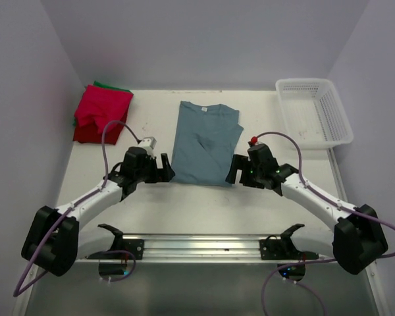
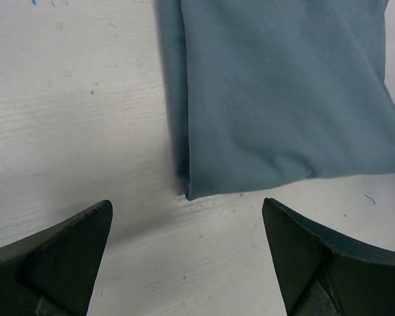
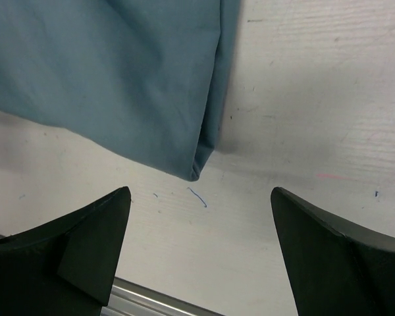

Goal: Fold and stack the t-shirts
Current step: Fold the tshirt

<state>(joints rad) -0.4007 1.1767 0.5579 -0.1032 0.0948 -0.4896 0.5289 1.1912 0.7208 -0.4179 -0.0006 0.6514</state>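
- My left gripper point(image 1: 164, 172) point(image 2: 187, 210) stood with its jaws spread wide and nothing between them, only bare white table point(image 1: 204, 210).
- The dusty blue-grey t-shirt point(image 1: 204, 141) point(image 2: 283, 92) lay flat just ahead of that gripper. Its near left corner sat just beyond the gap between my left fingertips point(image 2: 85, 224), apart from both.
- From that corner the cloth ran ahead and off to the right of my left gripper, a folded edge showing along its left side.
- My right gripper point(image 1: 234, 172) point(image 3: 201, 194) was also parted, holding nothing.
- The same t-shirt's point(image 3: 105, 72) near right corner lay just ahead of the gap between my right fingertips point(image 3: 99, 224), touching neither, and the cloth spread ahead and to the left.
- The two grippers flanked the shirt's near hem, one at each corner.
- A stack of folded red t-shirts point(image 1: 99, 112) sat well ahead and left of my left gripper, with a green one point(image 1: 108, 85) peeking out behind it.
- A white plastic mesh basket point(image 1: 336, 112) stood ahead and right of my right gripper.
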